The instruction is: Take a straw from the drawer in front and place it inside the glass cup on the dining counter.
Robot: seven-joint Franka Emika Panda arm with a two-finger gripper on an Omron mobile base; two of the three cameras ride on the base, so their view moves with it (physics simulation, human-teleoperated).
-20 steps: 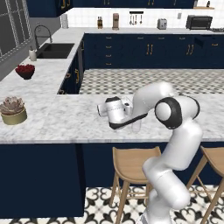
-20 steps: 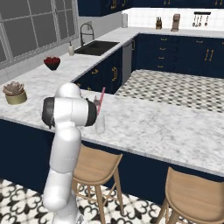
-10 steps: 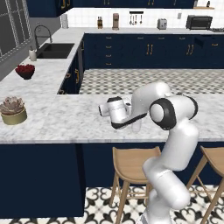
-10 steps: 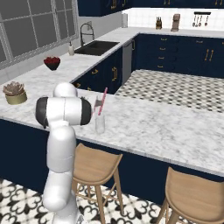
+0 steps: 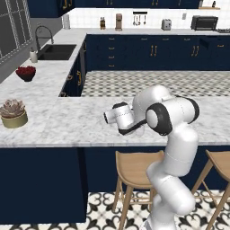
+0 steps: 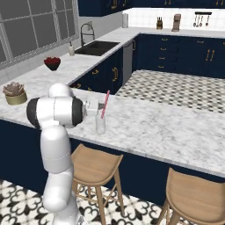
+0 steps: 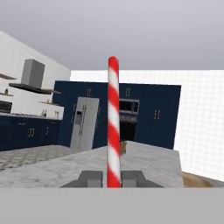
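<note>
Fingers clamped on the red-and-white striped straw, straw tilted with its lower end at the mouth of the clear glass cup, cup standing on the marbled tabletop near its front edge, 2 wooden stools below.

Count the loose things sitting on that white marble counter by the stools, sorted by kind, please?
Glass cup: 1
Potted succulent: 1
Black bowl: 1
Total: 3
</note>
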